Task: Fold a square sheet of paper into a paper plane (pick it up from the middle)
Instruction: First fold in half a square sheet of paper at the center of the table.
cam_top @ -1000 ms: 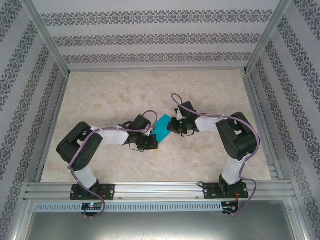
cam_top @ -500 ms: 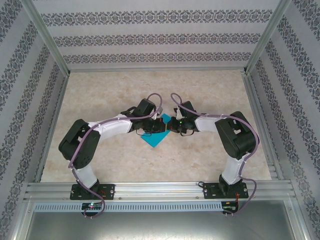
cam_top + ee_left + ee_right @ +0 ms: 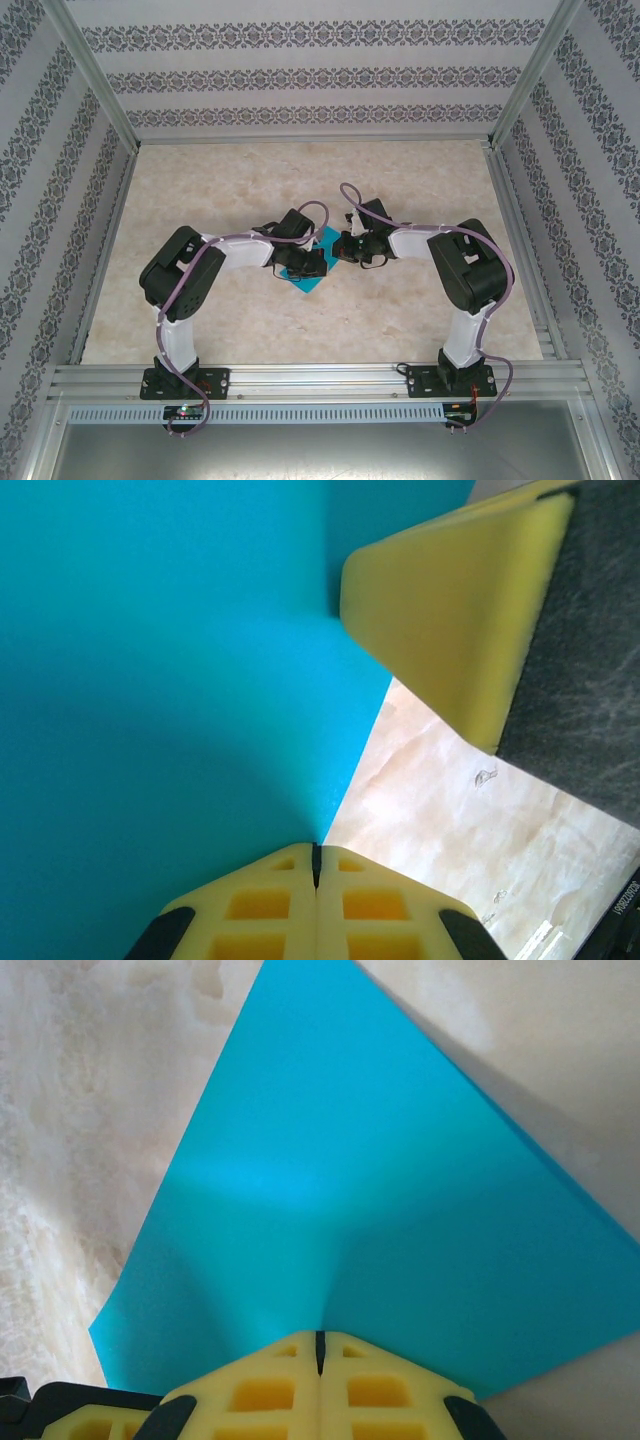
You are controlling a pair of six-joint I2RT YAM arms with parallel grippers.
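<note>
Beige marbled table [image 3: 400, 320] runs back from an aluminium rail [image 3: 320, 378] at the near edge. At mid-table both grippers meet on the teal paper [image 3: 380, 1210]. The left gripper [image 3: 316, 865] has its jaws pressed almost together, pinching one edge of the sheet. The right gripper [image 3: 319, 1345] is clamped shut on another edge. Between them the sheet bows, throwing a shadow on the table. Beyond, striped patterned walls [image 3: 320, 75] close the cell.

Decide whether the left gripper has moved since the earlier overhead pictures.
Yes. The left gripper has shifted away from the front rail, toward the back wall.
</note>
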